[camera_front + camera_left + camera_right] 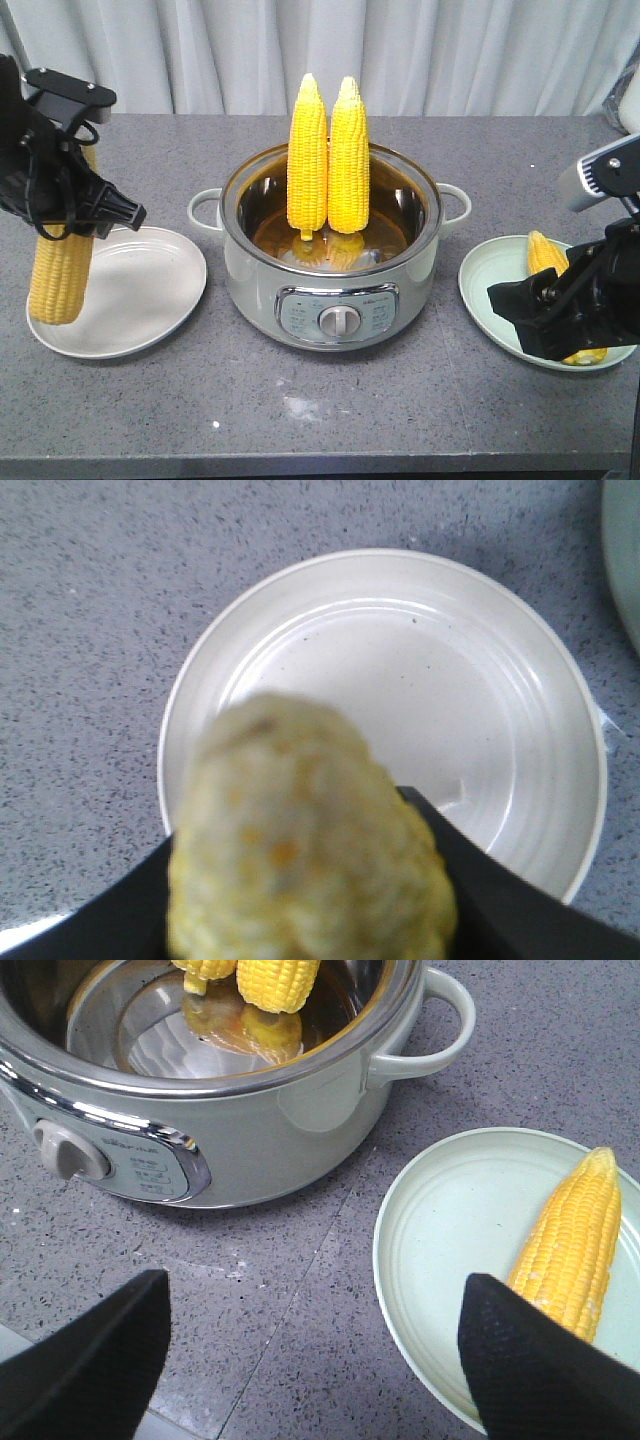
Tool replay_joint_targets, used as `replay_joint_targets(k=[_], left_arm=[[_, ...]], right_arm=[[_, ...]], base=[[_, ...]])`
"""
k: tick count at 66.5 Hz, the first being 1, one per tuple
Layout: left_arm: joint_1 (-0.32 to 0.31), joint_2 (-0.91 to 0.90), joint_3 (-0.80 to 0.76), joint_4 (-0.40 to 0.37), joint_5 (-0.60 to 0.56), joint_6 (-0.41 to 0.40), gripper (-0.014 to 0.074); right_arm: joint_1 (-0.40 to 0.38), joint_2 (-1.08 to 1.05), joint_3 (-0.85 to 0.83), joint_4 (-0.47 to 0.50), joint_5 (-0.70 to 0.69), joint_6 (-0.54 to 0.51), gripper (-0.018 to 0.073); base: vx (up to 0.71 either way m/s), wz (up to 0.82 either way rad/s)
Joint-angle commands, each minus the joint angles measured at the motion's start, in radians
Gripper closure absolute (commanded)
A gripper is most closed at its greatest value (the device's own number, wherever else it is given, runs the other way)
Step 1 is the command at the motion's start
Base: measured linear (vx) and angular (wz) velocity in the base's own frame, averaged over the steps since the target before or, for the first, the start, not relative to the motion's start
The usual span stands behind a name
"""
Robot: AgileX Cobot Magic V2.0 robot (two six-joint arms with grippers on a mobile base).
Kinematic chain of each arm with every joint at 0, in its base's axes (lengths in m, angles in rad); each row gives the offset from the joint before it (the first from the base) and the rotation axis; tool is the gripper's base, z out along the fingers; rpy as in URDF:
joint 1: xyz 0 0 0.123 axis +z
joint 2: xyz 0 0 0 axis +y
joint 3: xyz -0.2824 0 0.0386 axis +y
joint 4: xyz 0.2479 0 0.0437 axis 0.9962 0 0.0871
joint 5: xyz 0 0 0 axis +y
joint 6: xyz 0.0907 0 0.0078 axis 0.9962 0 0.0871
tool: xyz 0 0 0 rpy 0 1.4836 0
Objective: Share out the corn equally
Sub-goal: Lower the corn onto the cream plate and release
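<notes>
In the front view my left gripper (72, 222) is closed on one corn cob (58, 275). This cob hangs with its long axis vertical, and its lower end is over the left rim of the white plate (150, 300). In the electric pot (250, 275) in the middle, two more cobs (307, 160) stand upright side by side, pale tips up. A fourth cob (545, 255) lies on the green plate (490, 275), partly behind my right gripper (530, 310). In the left wrist view I look along the held cob at its blurred end, with the white plate behind it. In the right wrist view the right gripper's fingers (90, 1360) stand wide apart with nothing between them. The fourth cob lies flat, its tip pointing away from the camera, and the green plate is near the pot's handle.
</notes>
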Motion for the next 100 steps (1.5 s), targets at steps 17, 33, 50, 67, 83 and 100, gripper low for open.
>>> replay_joint_targets(k=[17,33,50,67,83,100], left_arm=[[0.05,0.07,-0.032,-0.068,-0.062,-0.085,0.0341],[0.067,0.109,-0.032,-0.13,-0.095,-0.084,0.0324],[0.067,0.112,-0.032,-0.144,-0.1,-0.084,0.013],[0.067,0.111,-0.032,-0.144,-0.112,-0.076,0.0037],[0.059,0.09,-0.032,-0.145,-0.152,-0.047,0.0038],[-0.002,-0.027,-0.03,-0.144,-0.224,-0.017,0.0038]], right_arm=[[-0.001,-0.016,-0.024,-0.008,-0.05,-0.002,-0.0003],[-0.001,-0.016,-0.024,-0.008,-0.049,-0.002,-0.0003],[-0.001,-0.016,-0.024,-0.008,-0.049,-0.002,-0.0003],[-0.001,-0.016,-0.024,-0.008,-0.049,-0.002,-0.0003],[-0.001,-0.016,-0.024,-0.008,-0.048,-0.002,-0.0003],[-0.001,-0.016,-0.024,-0.008,-0.048,-0.002,-0.0003]], base=[[0.0,0.0],[0.0,0.0],[0.0,0.0],[0.0,0.0],[0.0,0.0],[0.0,0.0]])
